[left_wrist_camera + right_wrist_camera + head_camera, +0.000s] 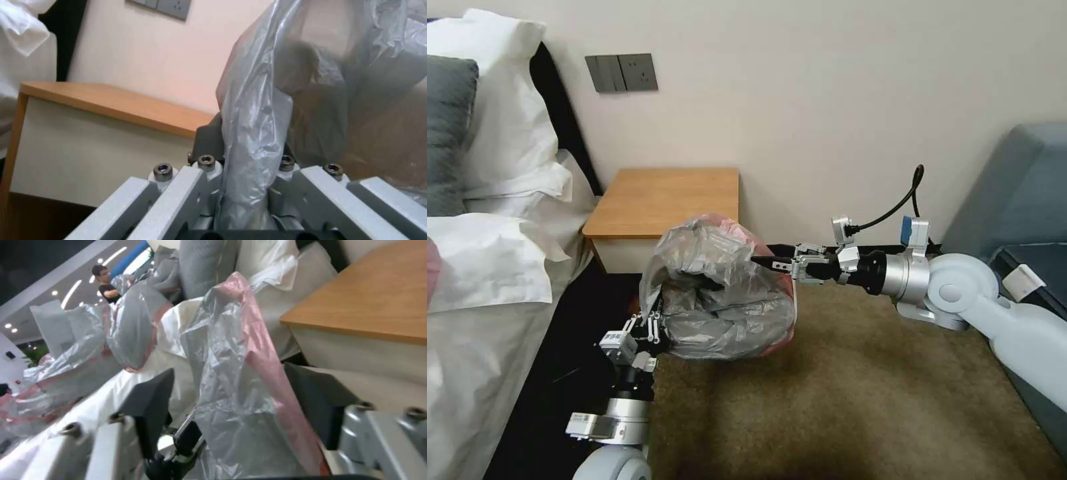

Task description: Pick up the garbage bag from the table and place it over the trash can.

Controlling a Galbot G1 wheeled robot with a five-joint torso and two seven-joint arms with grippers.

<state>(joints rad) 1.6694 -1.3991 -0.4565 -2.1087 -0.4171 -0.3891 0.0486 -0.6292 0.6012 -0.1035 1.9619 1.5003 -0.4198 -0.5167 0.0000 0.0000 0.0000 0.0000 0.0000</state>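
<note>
The garbage bag (720, 293), crinkly grey plastic with a pinkish-red edge, hangs in the air, spread between both grippers in front of the table (667, 200). My left gripper (654, 325) is shut on its lower left edge; the left wrist view shows the bunched bag (258, 116) running up between that gripper's (249, 143) fingers. My right gripper (758, 260) is closing on the right rim, and the bag's pink edge (262, 350) passes between its dark pads (149, 403). The wooden table top (369, 306) is bare. The trash can is hidden or out of view.
A bed with white pillows (487, 267) fills the left side. A grey-blue sofa (1020, 193) stands at the right, close to my right arm. Brown carpet (860, 400) lies open below and to the right of the bag. Wall switches (620, 72) sit above the table.
</note>
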